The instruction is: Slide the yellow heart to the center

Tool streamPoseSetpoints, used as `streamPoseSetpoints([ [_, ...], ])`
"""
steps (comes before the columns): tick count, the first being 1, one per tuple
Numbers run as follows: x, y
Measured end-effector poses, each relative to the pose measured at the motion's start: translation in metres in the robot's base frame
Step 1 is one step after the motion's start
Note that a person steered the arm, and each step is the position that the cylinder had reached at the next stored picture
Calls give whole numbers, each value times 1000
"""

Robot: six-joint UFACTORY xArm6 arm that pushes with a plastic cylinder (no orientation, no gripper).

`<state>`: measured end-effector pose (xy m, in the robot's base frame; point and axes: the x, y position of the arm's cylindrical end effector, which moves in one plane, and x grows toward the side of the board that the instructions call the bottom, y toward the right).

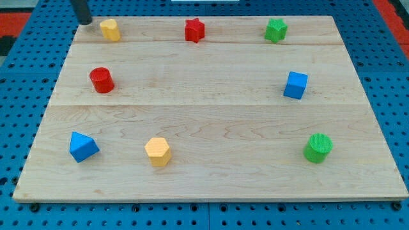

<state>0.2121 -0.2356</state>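
The yellow heart (110, 29) sits near the top left corner of the wooden board (204, 108). My tip (84, 22) is at the board's top left corner, just to the left of the yellow heart, with a small gap between them. The rod's upper part runs out of the view's top.
A red star (194, 30) and a green star-like block (276, 30) lie along the top. A red cylinder (101, 80) is at the left and a blue cube (295, 85) at the right. A blue triangle (83, 147), a yellow hexagon (157, 151) and a green cylinder (317, 147) lie along the bottom.
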Motion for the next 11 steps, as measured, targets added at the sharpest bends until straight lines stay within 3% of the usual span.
streamPoseSetpoints([
  [1, 65, 76],
  [2, 134, 109],
  [4, 121, 61],
  [5, 150, 134],
  [7, 117, 135],
  [9, 139, 231],
  [10, 139, 236],
  [11, 137, 281],
])
